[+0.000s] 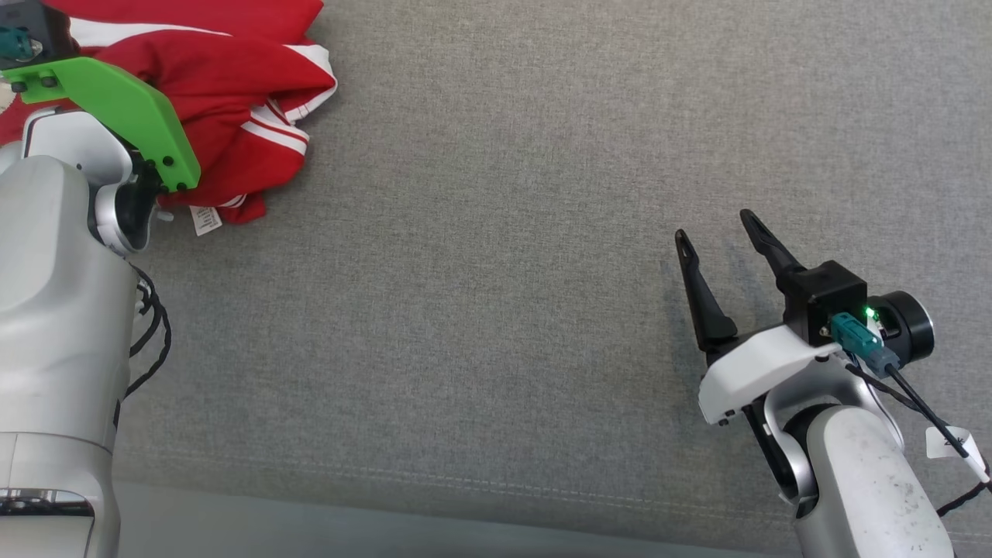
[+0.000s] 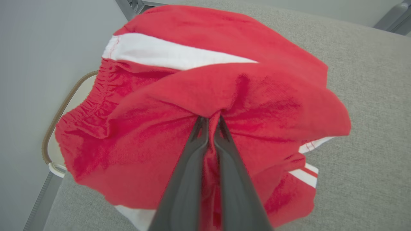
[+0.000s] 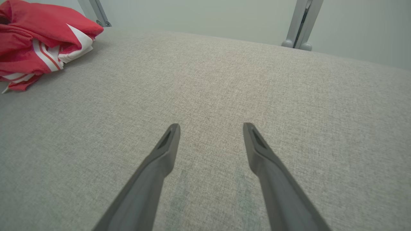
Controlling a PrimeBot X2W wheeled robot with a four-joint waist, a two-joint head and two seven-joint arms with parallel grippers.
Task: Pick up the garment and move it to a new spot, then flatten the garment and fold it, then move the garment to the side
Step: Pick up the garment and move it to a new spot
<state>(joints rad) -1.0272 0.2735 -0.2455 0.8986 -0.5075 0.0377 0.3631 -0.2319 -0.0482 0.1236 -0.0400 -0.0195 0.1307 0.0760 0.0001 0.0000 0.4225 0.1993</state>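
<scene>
Pinching one red garment (image 2: 224,86), left gripper (image 2: 210,120) clamps; right gripper (image 3: 211,127) gapes.

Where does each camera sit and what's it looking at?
Head view: on the robot's head, looking down at the grey surface; shows the left forearm and the open right gripper.
Left wrist view: on the left wrist, looking along the left gripper, shut on the red garment.
Right wrist view: on the right wrist, looking along its open fingers across the surface.
Shared: all three show the garment.
</scene>
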